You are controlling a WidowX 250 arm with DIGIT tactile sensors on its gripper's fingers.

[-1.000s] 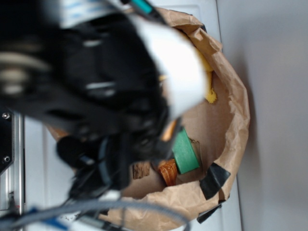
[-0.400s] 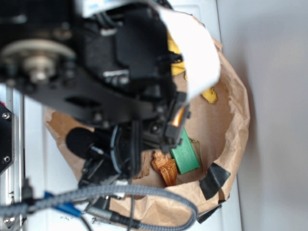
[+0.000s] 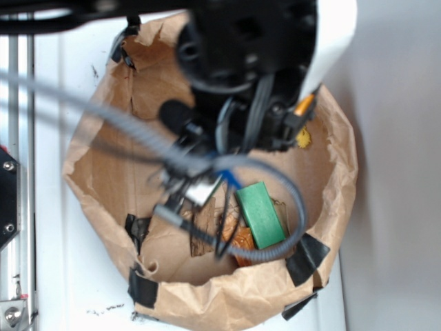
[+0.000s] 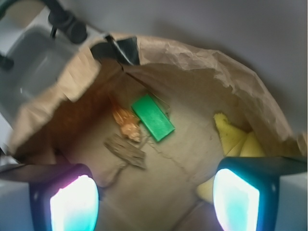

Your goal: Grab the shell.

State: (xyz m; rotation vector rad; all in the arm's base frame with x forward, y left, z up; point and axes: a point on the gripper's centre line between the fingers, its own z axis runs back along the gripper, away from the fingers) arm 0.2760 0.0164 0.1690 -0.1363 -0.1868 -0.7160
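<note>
— Where is the shell found?

— On the paper bag floor near its taped wall, touching the green block, with the bark strip just beside it.

— And from the gripper?

— Ahead, slightly left of centre; its long axis is seen running away from the widely parted, empty fingers.

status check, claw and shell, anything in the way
Claw open, empty, above the bag. Shell on the bag floor, untouched. Green block touching one side, bark strip close on the other.
</note>
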